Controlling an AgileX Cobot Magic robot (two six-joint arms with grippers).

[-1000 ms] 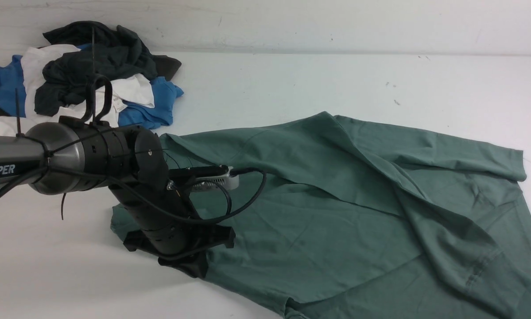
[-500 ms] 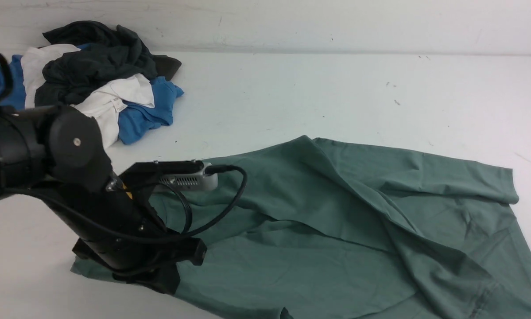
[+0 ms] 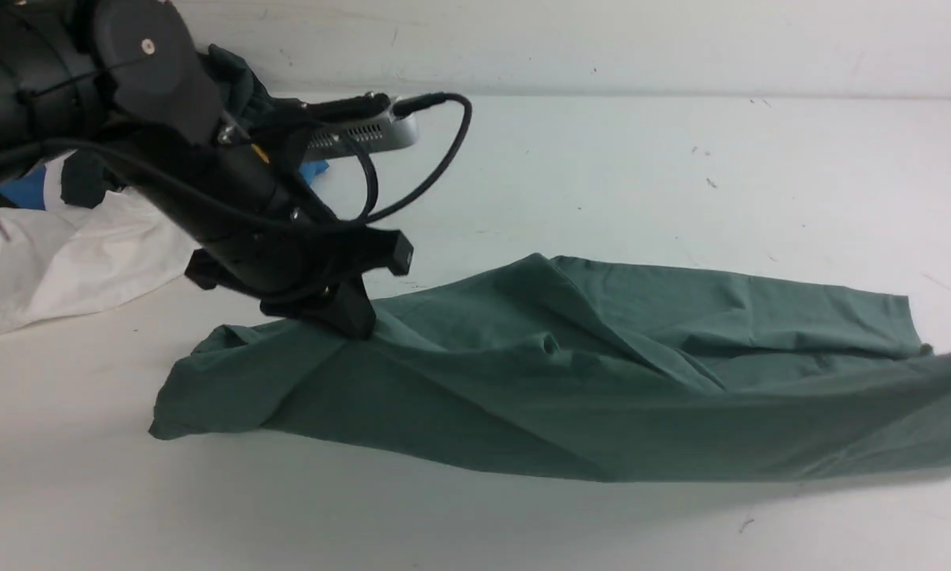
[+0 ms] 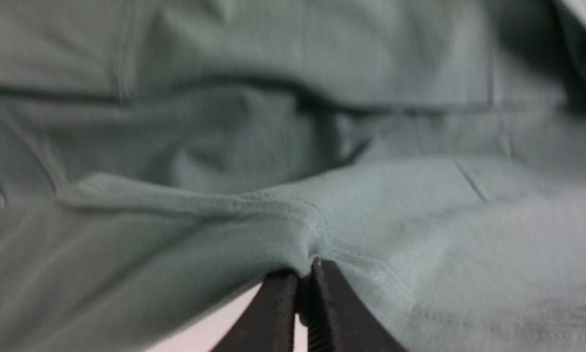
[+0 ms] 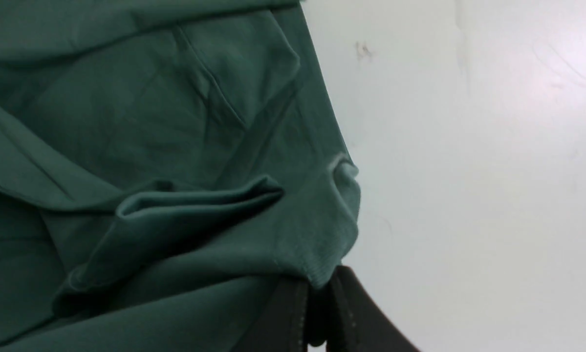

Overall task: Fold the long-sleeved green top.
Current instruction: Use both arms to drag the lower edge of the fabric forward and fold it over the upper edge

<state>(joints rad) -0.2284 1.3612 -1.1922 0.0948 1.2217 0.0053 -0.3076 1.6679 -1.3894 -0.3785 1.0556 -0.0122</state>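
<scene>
Since a second ago the left arm [image 3: 229,206] has risen from low over the near-left part of the cloth to up at the far left, and the green long-sleeved top [image 3: 570,396], which was lying spread wide over the table [image 3: 642,174], is now hanging as a long creased band. In the front view the top is stretching from the near left across the middle of the table and running out past the right edge; its left end is drooping onto the table, and a ridge is rising along its upper edge where the arm is lifting it. In the left wrist view the left jaws are pressing together on a stitched, ribbed edge of the top [image 4: 293,146], their dark fingertips [image 4: 278,303] pinching the cloth. In the right wrist view the right jaws are likewise clamping a ribbed edge of the top [image 5: 151,122], the fingertips [image 5: 283,313] meeting on the fabric just beside bare table. A silver camera [image 3: 364,135] with a looping black cable [image 3: 435,174] is riding on the left arm. Behind the arm a white garment [image 3: 63,262] is lying at the far left, with a blue garment [image 3: 23,192] peeking out beyond it. The table is showing a white, faintly glossy surface with small dark specks and scuffs, and a pale wall [image 3: 602,40] is closing off its far edge.
</scene>
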